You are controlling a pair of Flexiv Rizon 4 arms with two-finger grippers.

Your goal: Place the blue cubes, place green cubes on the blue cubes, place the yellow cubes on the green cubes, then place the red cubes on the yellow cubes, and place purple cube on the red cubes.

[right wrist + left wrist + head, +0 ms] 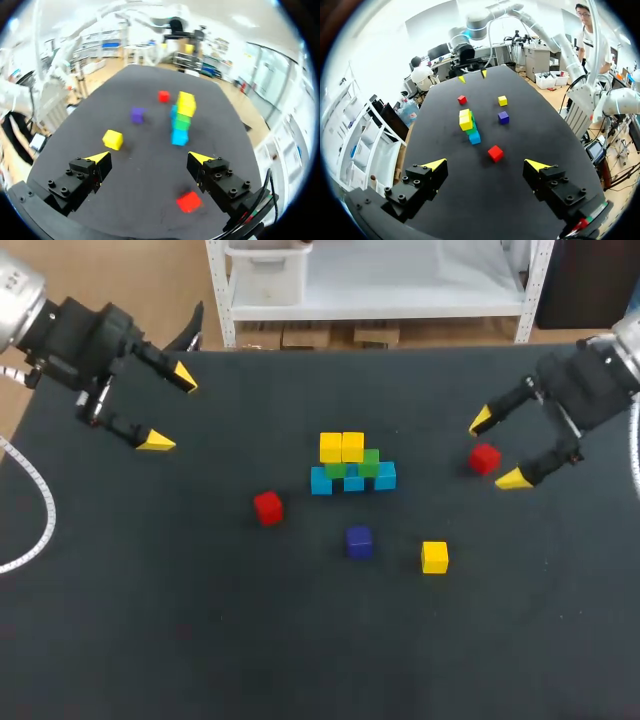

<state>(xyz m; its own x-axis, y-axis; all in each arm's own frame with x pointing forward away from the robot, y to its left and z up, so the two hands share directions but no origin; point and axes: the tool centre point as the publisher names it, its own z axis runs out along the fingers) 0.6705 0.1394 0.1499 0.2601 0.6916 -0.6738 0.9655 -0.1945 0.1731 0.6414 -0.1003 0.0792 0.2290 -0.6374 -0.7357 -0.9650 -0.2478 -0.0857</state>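
One red cube [485, 458] is lying beneath the right gripper's [497, 450] spread fingers. The left gripper [170, 410] is hanging open, well apart.

Dark grey matte tabletop [150, 640], flat and plain, spanning left to right, straight far edge, near side cut off by the view

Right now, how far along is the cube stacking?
Done: blue cubes in a row, green cubes on them, two yellow cubes on those. In hand: nothing held; the right gripper is open by a red cube. Left: a loose yellow cube, the other red cube and the purple cube.
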